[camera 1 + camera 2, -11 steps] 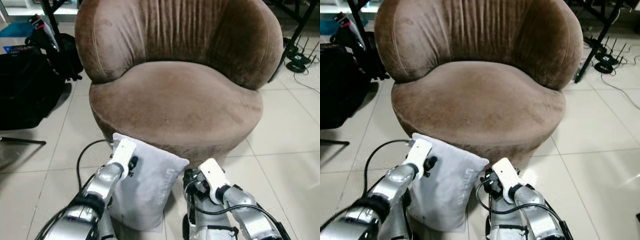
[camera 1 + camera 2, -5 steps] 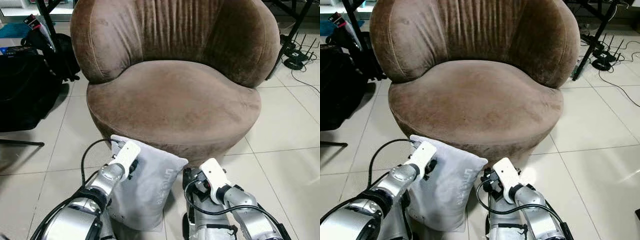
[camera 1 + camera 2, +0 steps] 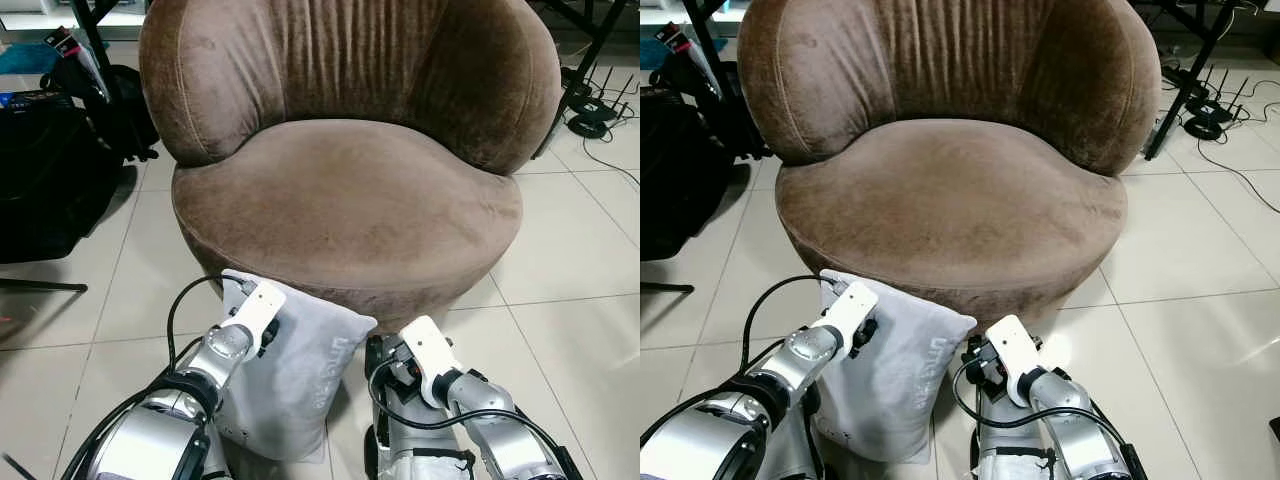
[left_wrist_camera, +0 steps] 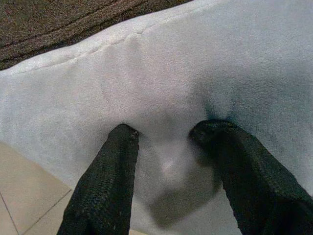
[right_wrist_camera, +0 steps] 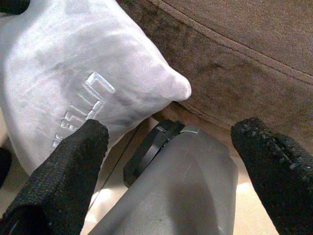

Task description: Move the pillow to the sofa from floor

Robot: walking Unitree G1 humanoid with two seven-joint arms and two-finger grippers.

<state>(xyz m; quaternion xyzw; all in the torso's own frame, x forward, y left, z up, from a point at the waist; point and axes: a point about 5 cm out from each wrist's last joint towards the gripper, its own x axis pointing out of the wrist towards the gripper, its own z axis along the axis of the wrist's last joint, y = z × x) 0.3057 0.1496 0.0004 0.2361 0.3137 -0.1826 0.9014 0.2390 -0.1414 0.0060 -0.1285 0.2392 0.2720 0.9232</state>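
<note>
A light grey pillow stands on the tiled floor and leans against the front of the round brown sofa. My left gripper is at the pillow's upper left side. Its fingers are apart and press into the fabric, which dimples between them. My right gripper hangs open just right of the pillow, low in front of the sofa base, with nothing between its fingers. Embossed lettering shows on the pillow's face.
Black bags sit on the floor to the left of the sofa. Stand legs and cables lie at the far right. A black cable loops beside my left arm. Open tiles stretch to the right.
The camera has shifted slightly. My left gripper has edged a little further onto the pillow's upper left side. The right arm has stayed where it was.
</note>
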